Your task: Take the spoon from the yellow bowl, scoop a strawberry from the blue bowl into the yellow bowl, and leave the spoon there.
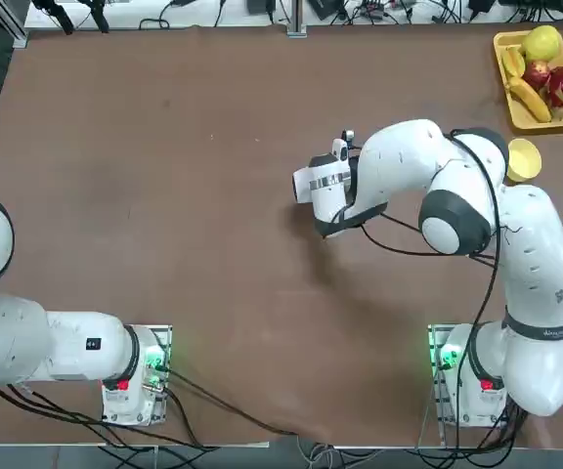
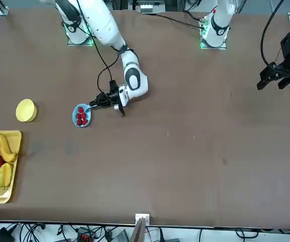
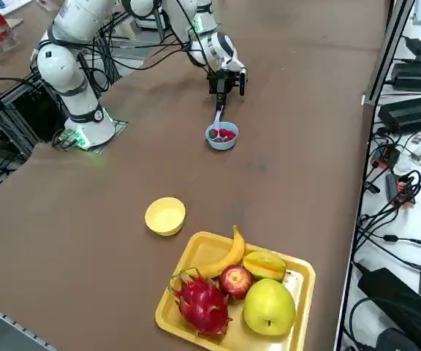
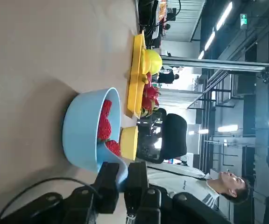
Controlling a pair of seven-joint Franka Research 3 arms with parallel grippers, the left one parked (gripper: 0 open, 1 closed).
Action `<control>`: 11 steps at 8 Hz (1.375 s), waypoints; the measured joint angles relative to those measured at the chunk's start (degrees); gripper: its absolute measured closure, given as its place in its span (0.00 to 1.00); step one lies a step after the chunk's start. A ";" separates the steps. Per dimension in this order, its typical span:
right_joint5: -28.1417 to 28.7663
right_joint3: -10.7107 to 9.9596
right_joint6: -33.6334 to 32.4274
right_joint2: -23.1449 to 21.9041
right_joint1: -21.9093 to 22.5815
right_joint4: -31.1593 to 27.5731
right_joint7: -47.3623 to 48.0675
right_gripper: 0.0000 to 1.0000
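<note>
While its handle is pinched between the closed fingers [image 4: 107, 183] of the right hand [image 3: 222, 93], the spoon [image 3: 217, 126] slants down with its bowl end dipped over the near rim of the blue bowl [image 3: 223, 136], among the strawberries [image 3: 226, 134]. From the front, the spoon [image 2: 92, 106] shows as a pale sliver reaching from the hand [image 2: 100, 101] to the blue bowl [image 2: 81, 115]. Through the wrist camera the blue bowl [image 4: 84, 133] sits right in front of the fingers, red berries [image 4: 105, 127] heaped inside it, and the spoon [image 4: 117, 169] touches its rim.

That bowl stands on the brown worktop [image 3: 123, 219] toward its right edge, roughly midway along it. From overhead the arm [image 1: 409, 171] covers the bowl and spoon, so neither can be seen there.

Well apart from the blue bowl, nearer the far right corner of the worktop, lies the yellow bowl [image 3: 165, 216], with nothing visible in it; it also shows in the top view [image 1: 523, 159] and the front view [image 2: 26, 110].

Just beyond it, in that far right corner, a yellow tray [image 3: 196, 251] holds a banana [image 3: 225, 257], an apple [image 3: 235, 281], a dragon fruit [image 3: 201, 305] and a large yellow-green fruit [image 3: 269, 308].

Past the worktop's edge, a person [image 4: 204, 179] in a white top appears in the wrist view.
</note>
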 joint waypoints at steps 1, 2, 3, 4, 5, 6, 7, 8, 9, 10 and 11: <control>-0.02 -0.01 -0.10 0.00 0.00 0.05 0.00 0.89; -0.04 -0.02 -0.29 0.00 0.00 0.26 0.00 0.89; -0.05 -0.04 -0.95 0.01 0.01 0.75 0.00 0.89; -0.12 -0.08 -2.58 0.00 0.03 1.57 -0.01 0.89; -0.33 -0.16 -4.13 -0.03 0.03 2.61 -0.53 0.89; -0.55 -0.34 -4.79 -0.07 0.03 3.64 -1.32 0.89; -0.64 -0.55 -5.07 -0.22 -0.01 4.38 -2.17 0.89; -0.70 -0.72 -5.33 -0.58 -0.09 4.84 -3.76 0.89; -0.76 -0.92 -5.64 -1.26 -0.22 5.24 -5.55 0.89; -0.76 -1.17 -5.81 -2.58 -0.71 5.49 -6.98 0.89; -0.75 -1.21 -5.83 -4.02 -1.68 5.61 -7.90 0.89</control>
